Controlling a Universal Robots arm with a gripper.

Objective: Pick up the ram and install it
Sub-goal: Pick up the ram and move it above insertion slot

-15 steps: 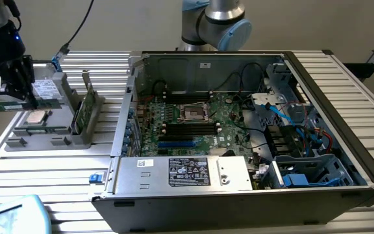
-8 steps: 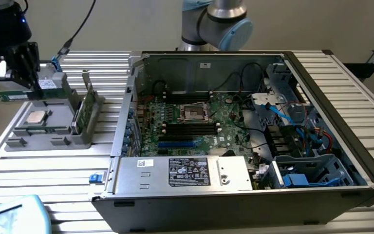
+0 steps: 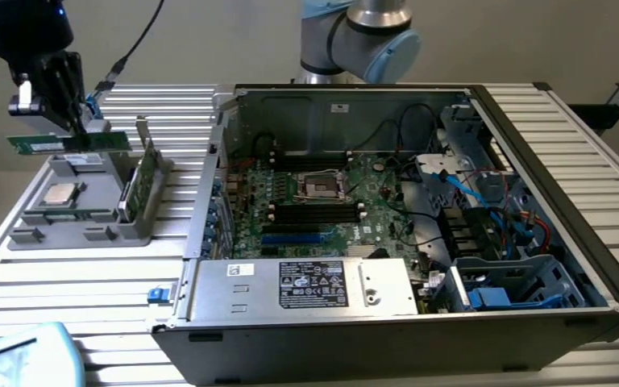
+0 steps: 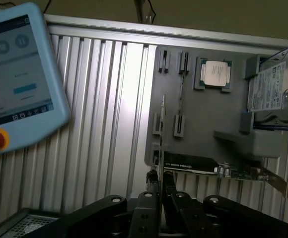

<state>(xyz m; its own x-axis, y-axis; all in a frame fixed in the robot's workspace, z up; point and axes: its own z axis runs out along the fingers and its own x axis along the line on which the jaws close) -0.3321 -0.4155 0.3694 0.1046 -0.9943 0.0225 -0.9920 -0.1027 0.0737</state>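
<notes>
The ram (image 3: 105,142) is a long narrow green stick held level in the air above the grey parts holder (image 3: 105,230), at the exterior view's left. My gripper (image 3: 73,129) is shut on it from above, near its middle. In the wrist view the ram (image 4: 163,134) shows edge-on as a thin line running out from between the black fingers (image 4: 149,198) of my gripper (image 4: 161,181). The open computer case (image 3: 567,185) lies to the exterior view's right, with black memory slots (image 3: 315,211) on its motherboard beside the processor socket (image 3: 318,184).
The grey holder (image 4: 208,124) carries a silver processor chip (image 3: 62,192), a wider green card with a metal bracket (image 3: 143,173) and a hard drive (image 4: 273,89). A teach pendant (image 4: 20,74) lies on the slatted table. The case's left wall (image 3: 207,193) stands between holder and motherboard.
</notes>
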